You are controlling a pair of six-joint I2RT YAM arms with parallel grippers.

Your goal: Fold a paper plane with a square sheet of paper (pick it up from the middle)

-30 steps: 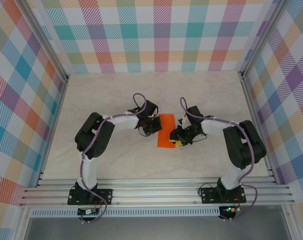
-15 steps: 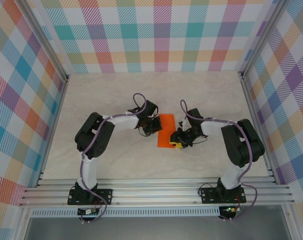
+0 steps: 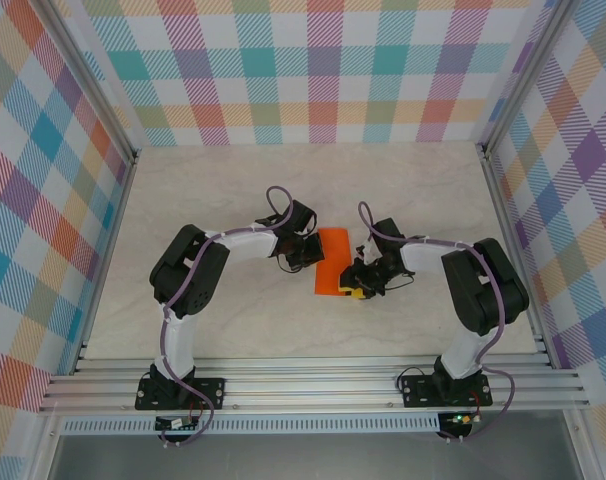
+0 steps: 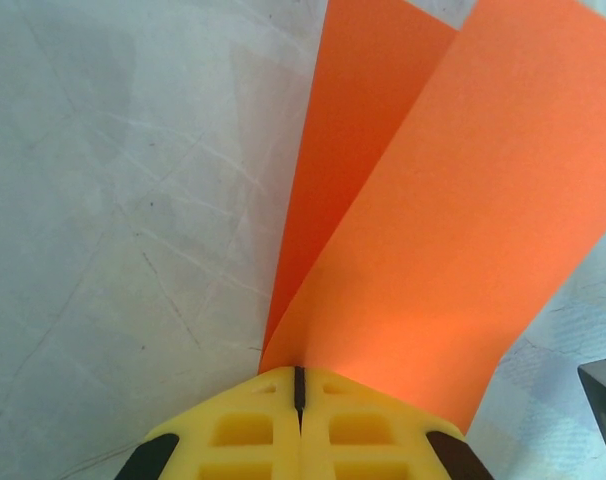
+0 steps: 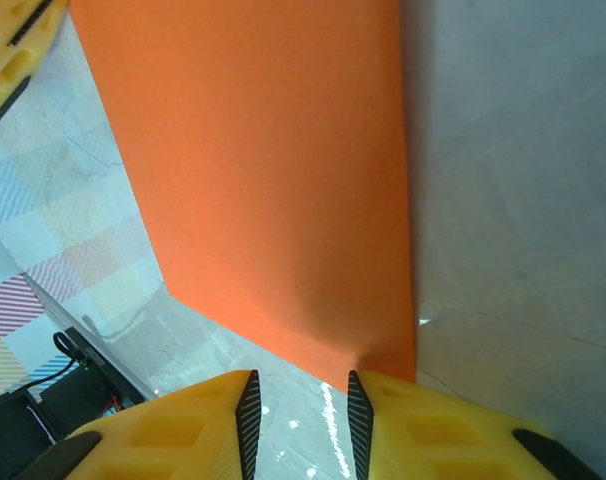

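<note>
The square sheet of paper (image 3: 332, 262) is bright orange and folded over into a tall rectangle at the table's middle. In the left wrist view its two layers (image 4: 453, 220) fan apart from a shared edge. My left gripper (image 3: 308, 252) is at that left edge, and its yellow jaws (image 4: 299, 375) are shut on the paper. My right gripper (image 3: 355, 282) is at the paper's near right corner. Its jaws (image 5: 301, 392) stand open with bare table between them, and the paper's corner (image 5: 383, 355) ends just ahead of the right finger.
The pale marbled table (image 3: 233, 190) is boxed in by plaid walls (image 3: 313, 70) on three sides. An aluminium rail (image 3: 313, 385) with both arm bases runs along the near edge. The left gripper's yellow finger (image 5: 13, 50) shows at the right wrist view's top left.
The right gripper has crept slightly toward the near edge, closer to the paper's near right corner. The left gripper and the paper have stayed put.
</note>
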